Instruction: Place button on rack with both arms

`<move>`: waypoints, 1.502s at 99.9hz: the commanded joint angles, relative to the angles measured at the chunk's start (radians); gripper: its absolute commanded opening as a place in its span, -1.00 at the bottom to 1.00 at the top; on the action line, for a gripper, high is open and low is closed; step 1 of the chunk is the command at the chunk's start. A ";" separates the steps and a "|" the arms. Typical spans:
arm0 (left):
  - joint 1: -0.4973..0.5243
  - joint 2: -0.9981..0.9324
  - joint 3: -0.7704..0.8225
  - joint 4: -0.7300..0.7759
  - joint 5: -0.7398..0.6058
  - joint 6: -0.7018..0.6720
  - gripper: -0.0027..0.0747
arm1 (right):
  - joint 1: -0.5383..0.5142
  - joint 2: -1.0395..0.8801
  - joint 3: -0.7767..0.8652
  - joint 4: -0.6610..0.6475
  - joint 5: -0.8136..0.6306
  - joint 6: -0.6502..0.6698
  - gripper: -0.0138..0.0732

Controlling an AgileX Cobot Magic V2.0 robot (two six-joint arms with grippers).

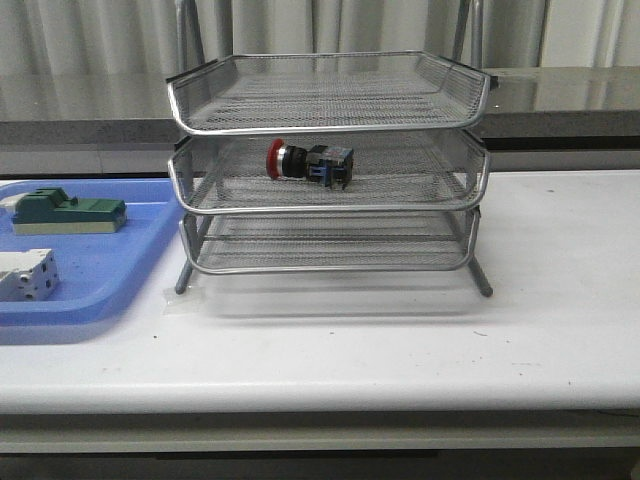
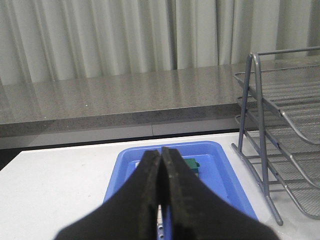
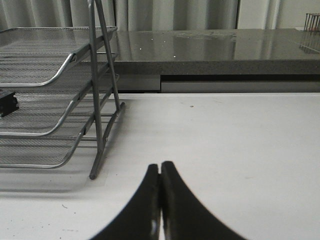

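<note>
— What is seen in the front view?

— The rack is stood on the white desk at the centre of the frame. The button is laid on its side in the middle tier, red head turned to the left. A blue tray is set at the left edge, with a green block and a white-grey block held in it. No arm is shown here.

— And the left wrist view?

— The left hand is seen at lower centre, its fingers pressed together with nothing between them. The blue tray and the green block are found just beyond it; the rack is seen at the right edge.

— The right wrist view?

— The right hand is likewise closed and empty, held over bare desk. The rack is placed at the left, and only a dark end of the button is glimpsed at the frame's left edge.
</note>
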 commanded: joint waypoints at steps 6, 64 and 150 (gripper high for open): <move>0.001 0.012 -0.026 -0.015 -0.074 -0.008 -0.98 | -0.006 -0.017 0.002 -0.016 -0.085 0.000 -0.82; 0.001 0.012 -0.026 -0.015 -0.074 -0.008 -0.98 | -0.006 -0.017 0.002 -0.016 -0.085 0.000 -0.82; 0.001 0.012 -0.021 0.368 -0.058 -0.423 -0.98 | -0.006 -0.017 0.002 -0.016 -0.085 0.000 -0.82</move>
